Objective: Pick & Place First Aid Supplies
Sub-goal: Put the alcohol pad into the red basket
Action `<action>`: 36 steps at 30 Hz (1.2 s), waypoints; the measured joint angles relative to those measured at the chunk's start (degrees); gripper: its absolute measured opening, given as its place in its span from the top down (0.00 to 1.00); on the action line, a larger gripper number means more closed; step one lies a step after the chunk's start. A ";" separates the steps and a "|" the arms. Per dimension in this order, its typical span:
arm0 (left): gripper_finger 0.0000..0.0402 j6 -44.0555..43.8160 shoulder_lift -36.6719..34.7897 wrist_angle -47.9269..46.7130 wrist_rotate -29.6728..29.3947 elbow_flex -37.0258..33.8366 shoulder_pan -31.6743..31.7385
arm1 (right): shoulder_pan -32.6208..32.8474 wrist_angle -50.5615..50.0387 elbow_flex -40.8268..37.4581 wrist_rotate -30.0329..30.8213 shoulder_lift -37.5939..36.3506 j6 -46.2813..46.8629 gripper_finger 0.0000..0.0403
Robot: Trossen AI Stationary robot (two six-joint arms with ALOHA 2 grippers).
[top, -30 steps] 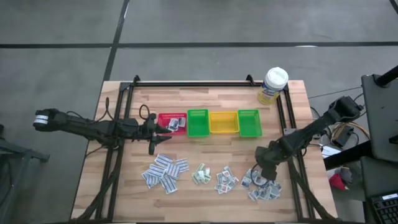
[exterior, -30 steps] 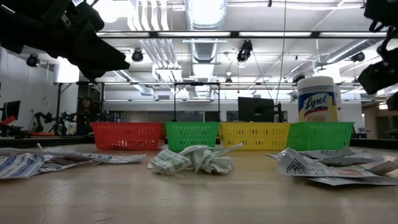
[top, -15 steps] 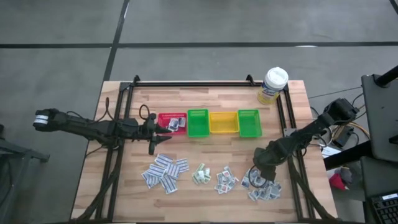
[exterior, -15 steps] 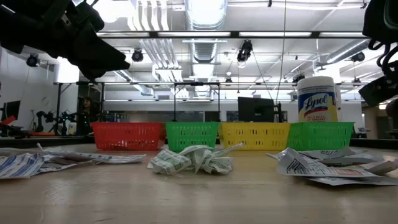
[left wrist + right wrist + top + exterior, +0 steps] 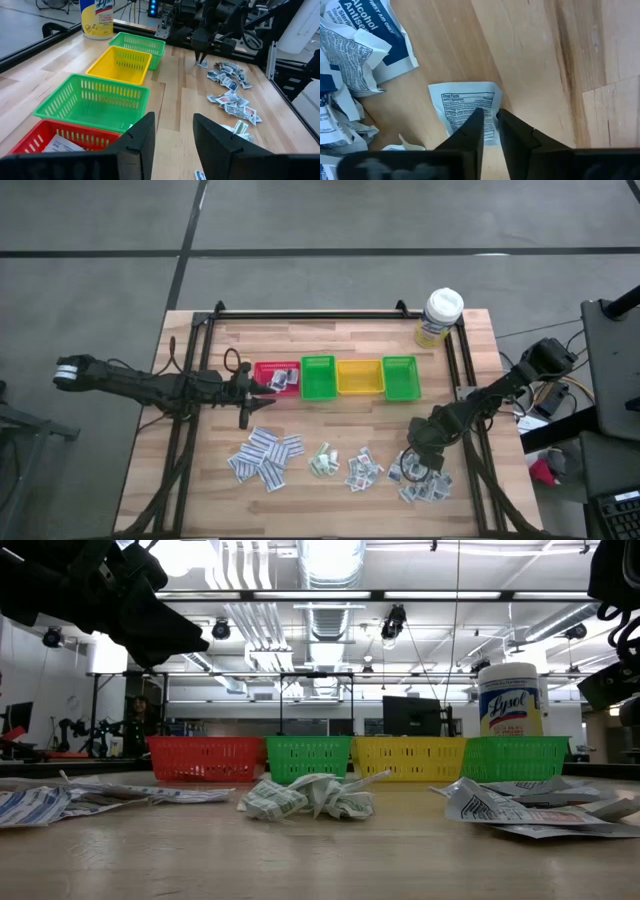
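Right gripper (image 5: 489, 116) down on a packet (image 5: 465, 102) on the surface (image 5: 340, 415) by the right-hand pile, jaws pinching it, packet partly hidden. Left gripper (image 5: 172, 132) by the red bin (image 5: 275, 373), jaws apart, empty.

Legible text, by item:

- White-capped bottle (image 5: 510, 698), standing behind the green bins: brand "Lysol" in white script on blue on its label. In the left wrist view the same bottle (image 5: 97, 19) shows only part of the script on blue.
- Packet with blue panel (image 5: 367, 30): "Alcohol", "Antise…" (cut off), "Sterile" partly.
- White packet (image 5: 467, 107) on the worktop: heading "Drug Facts"; finer print below unreadable.
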 joint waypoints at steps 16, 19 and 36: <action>0.69 -0.02 0.02 0.00 0.01 0.00 0.02 | -0.02 -2.21 0.39 4.29 -2.06 0.89 0.98; 0.69 -0.02 0.02 0.01 -0.01 0.00 0.02 | -0.02 -2.40 0.54 6.04 -3.40 1.49 0.98; 0.69 -1.51 3.47 7.16 1.71 0.02 -0.03 | -0.02 8.92 9.31 30.28 -10.77 -9.35 0.98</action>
